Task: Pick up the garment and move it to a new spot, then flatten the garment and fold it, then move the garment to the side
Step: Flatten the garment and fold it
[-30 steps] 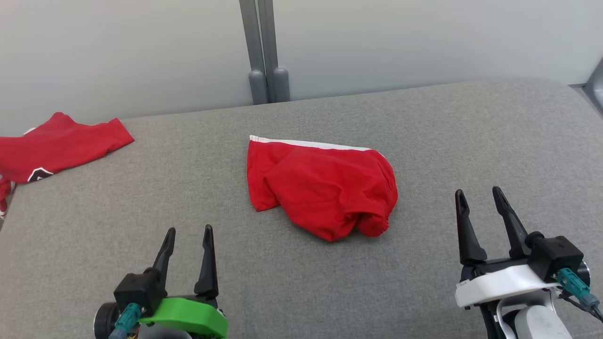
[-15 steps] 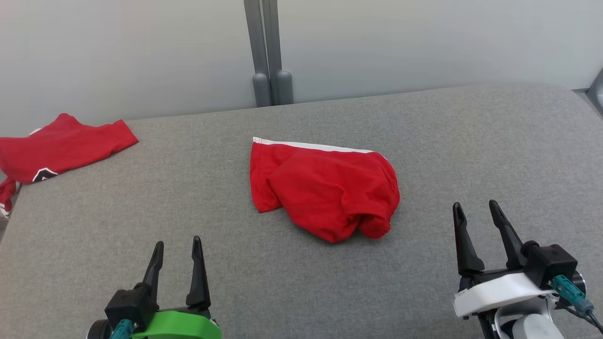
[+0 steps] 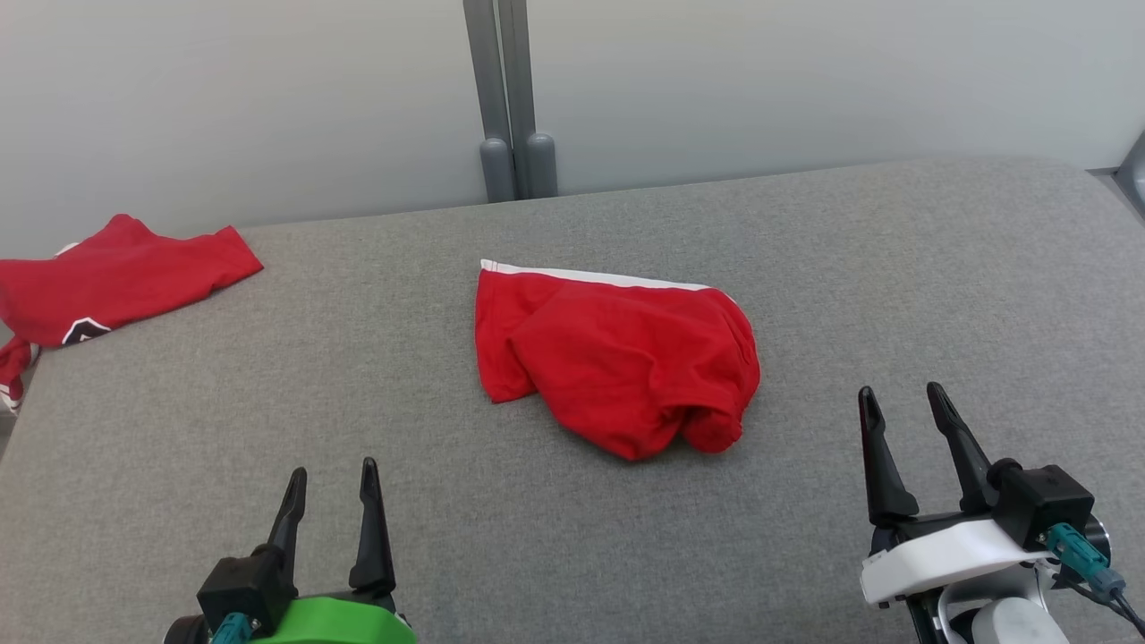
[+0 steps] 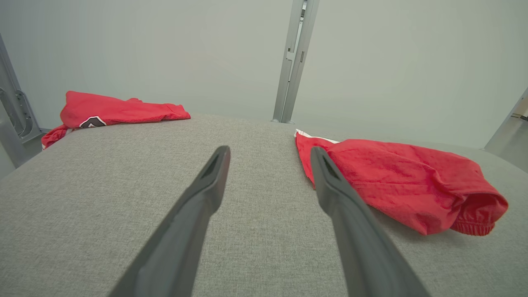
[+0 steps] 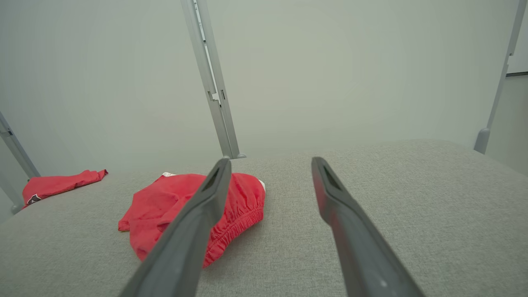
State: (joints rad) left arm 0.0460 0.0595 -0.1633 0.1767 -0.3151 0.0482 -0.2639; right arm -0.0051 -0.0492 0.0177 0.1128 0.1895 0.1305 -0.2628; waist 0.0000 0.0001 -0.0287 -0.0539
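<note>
Well, the red garment (image 3: 617, 358) lies bunched in the middle of the grey padded surface (image 3: 358, 358), clear of both grippers.
The left gripper (image 3: 333, 468) sits low at the near left, fingers spread with nothing between them. The garment is ahead of it and off to its right, well apart. The right gripper (image 3: 900, 389), at the near right, is likewise spread and empty, with the garment ahead and to its left, its gathered elastic end nearest. A second red garment (image 3: 116, 277) drapes over the far left edge.
</note>
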